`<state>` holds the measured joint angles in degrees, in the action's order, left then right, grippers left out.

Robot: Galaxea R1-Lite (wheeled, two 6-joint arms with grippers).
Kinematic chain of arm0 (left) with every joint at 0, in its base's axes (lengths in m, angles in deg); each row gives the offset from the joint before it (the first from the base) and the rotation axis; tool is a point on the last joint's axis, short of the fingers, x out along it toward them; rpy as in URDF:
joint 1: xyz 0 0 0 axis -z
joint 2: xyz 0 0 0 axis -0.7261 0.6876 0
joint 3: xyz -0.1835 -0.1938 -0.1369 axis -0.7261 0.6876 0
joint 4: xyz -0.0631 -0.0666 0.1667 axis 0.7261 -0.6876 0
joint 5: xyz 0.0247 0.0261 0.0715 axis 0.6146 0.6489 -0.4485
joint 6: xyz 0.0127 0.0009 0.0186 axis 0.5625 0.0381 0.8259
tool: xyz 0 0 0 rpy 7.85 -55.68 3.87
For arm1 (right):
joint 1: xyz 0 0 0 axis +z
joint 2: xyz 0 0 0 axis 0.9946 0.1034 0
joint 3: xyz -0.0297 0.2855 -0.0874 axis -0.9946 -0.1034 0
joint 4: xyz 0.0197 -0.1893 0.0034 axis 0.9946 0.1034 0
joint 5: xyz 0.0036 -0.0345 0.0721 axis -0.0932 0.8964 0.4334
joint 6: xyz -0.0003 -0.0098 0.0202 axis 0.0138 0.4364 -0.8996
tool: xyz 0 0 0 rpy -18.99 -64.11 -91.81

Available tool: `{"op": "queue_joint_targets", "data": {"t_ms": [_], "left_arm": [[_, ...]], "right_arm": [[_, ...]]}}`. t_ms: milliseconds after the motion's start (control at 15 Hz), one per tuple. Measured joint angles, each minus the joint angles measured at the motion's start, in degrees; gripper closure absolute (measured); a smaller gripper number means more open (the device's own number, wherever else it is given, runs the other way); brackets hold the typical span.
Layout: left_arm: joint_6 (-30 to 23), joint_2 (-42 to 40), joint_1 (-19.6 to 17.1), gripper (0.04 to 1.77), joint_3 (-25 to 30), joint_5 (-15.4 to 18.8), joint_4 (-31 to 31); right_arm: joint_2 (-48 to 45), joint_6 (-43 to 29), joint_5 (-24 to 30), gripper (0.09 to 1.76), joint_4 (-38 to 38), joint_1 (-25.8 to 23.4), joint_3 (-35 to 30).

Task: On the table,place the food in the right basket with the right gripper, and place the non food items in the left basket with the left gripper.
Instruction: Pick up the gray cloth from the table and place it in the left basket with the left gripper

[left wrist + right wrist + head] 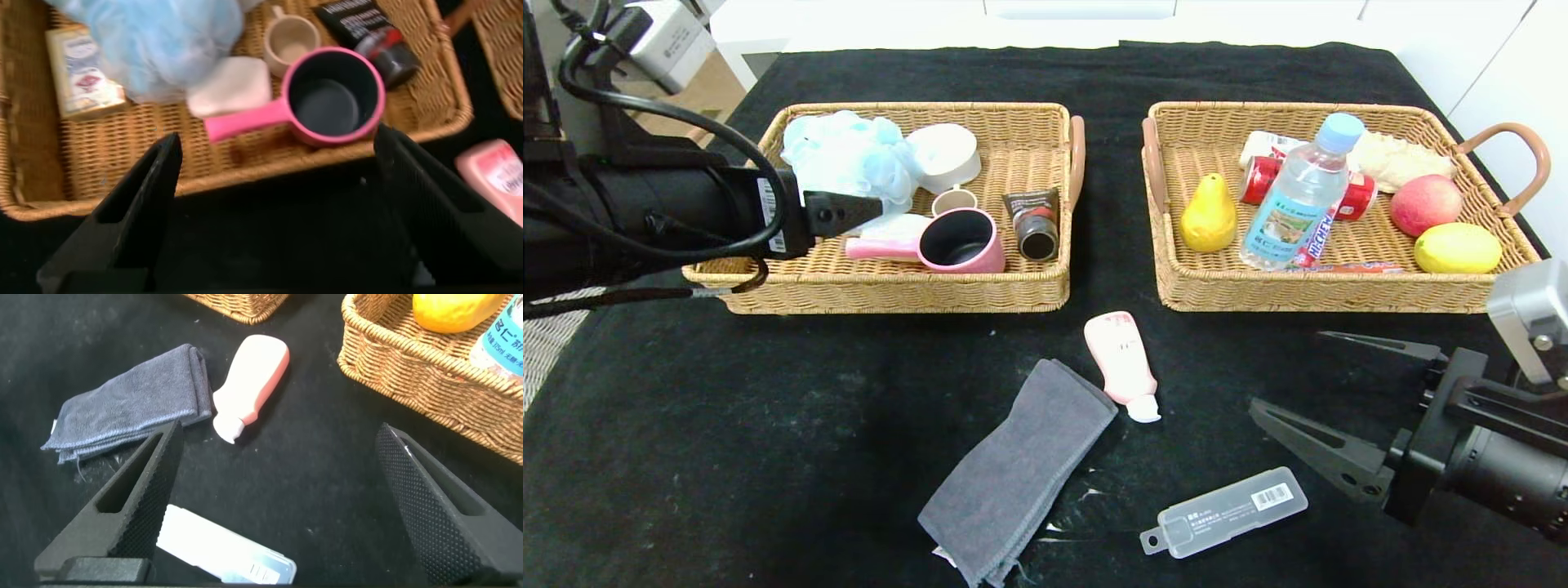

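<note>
Bath pouf [849,159] in left basket [1029,282], beside open left end effector [849,214]

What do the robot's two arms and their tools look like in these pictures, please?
Both arms are black cylinders. The left tool has black wedge fingers, a white barcode sticker and looping black cables. The right tool has long, black, tapered fingers with slot cut-outs and dimpled inner faces, beside a grey metal block.

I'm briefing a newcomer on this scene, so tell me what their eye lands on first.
Two wicker baskets stand side by side on the black table: the left basket holds a pale blue bath pouf and a pink cup, the right basket a water bottle and yellow pear. In front lie a grey towel, pink squeeze tube and translucent plastic case.
</note>
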<state>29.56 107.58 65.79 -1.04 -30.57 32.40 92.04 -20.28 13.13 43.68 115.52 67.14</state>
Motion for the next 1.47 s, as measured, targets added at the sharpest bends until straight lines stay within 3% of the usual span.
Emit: {"op": "queue_joint_targets", "data": {"t_ms": [267,667,1267,1467], "left_arm": [[0.18,-2.65,8.62,0.11,4.16,-0.41,-4.97],[1.93,-3.41,15.8,0.11,13.23,-0.59,-4.91],[3.77,3.82,23.26,0.1,16.12,-2.67,-2.55],[3.85,7.03,24.77,0.1,16.25,-4.3,1.39]], "right_arm": [[-0.24,0.06,0.02,0.14,0.0,0.0,0.0],[-0.59,0.06,0.0,0.14,0.0,0.07,-0.01],[-0.85,0.06,0.02,0.14,-0.02,0.02,0.1],[-1.32,-0.02,0.09,0.14,0.0,0.07,0.1]]}}
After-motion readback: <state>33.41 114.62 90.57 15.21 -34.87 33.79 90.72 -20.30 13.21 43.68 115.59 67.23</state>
